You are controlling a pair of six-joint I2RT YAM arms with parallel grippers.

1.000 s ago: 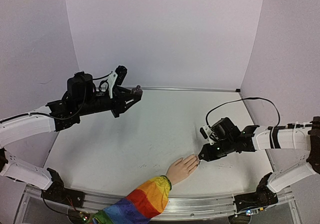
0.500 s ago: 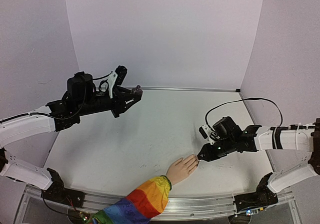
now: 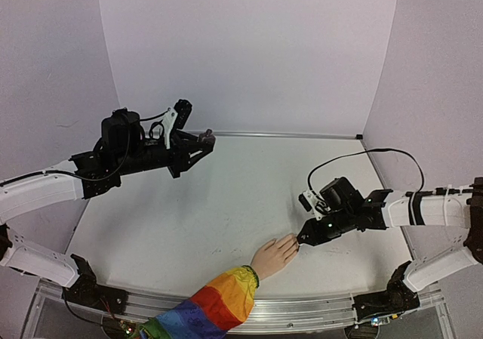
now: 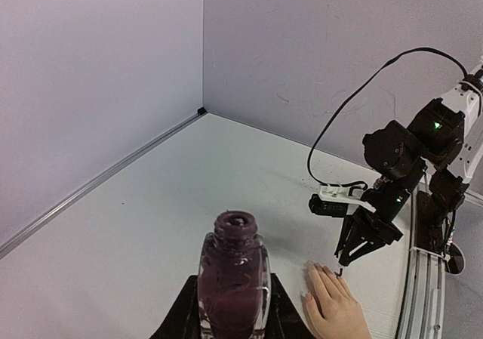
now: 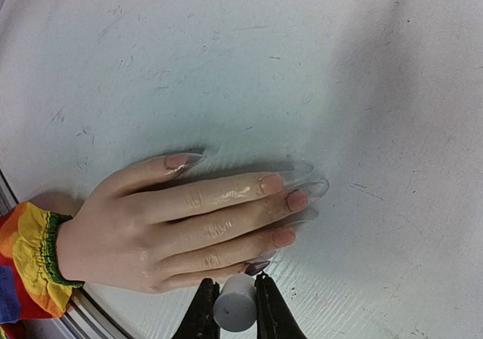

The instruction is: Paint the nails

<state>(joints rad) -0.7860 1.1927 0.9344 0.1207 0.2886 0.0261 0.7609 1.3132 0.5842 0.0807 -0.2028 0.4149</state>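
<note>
**Table**: white top, closed in by pale walls at the back, left and right. A metal rail runs along the near edge. Open white surface stretches from the near edge to the back wall between the two arms.

**Mannequin hand**: palm down, flat on the table, close to the near edge and right of centre. Its long axis runs from near-left to far-right. The wrist end, in a rainbow sleeve, crosses the rail, and the fingertips point towards the right gripper. The fingers lie together, with the thumb slightly apart from them.

**Nails**: on the fingertips at the hand's far-right end. They are skin-pink, with clear long tips reaching past the index and middle fingers. The little-finger nail shows a dark tint.

**Right gripper**: low over the table, just beside the fingertips. Its jaws pinch a white cylinder. The cylinder's end sits just beside the little-finger nail; whether they touch cannot be told. Free table lies behind it, out to the right wall.

**Left gripper**: raised near the back left, well apart from the hand. Its jaws are pressed on a polish bottle. The bottle is uncapped, stands upright in the wrist view and holds dark plum liquid.
</note>
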